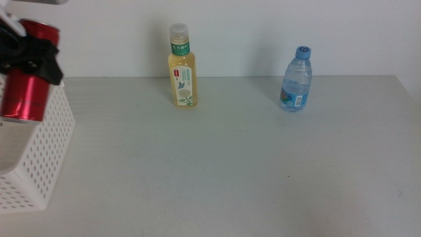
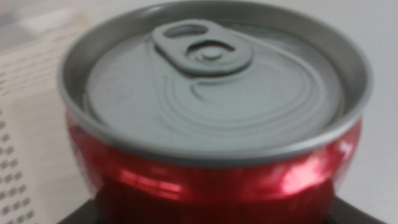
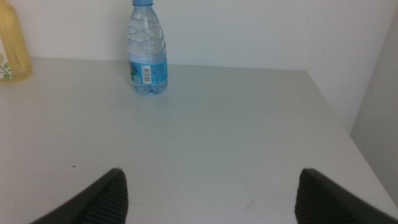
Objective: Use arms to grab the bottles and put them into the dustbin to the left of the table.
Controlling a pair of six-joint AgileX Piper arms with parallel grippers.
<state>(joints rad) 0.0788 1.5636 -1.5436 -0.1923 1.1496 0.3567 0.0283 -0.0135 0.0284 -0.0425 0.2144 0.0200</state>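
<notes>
The red can [image 1: 26, 79] is pinched upright in the left end effector [image 1: 33, 56], directly above the white basket [image 1: 46, 164]. Step in hand: release. The right end effector [image 3: 208, 196] waits spread above the worktop [image 1: 230, 164]; next targets: yellow bottle [image 1: 182, 69], clear bottle [image 1: 297, 80].

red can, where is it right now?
In the middle view the red can is at the far left, held upright by the left gripper above the white dustbin, well left of the yellow-liquid bottle.
</notes>
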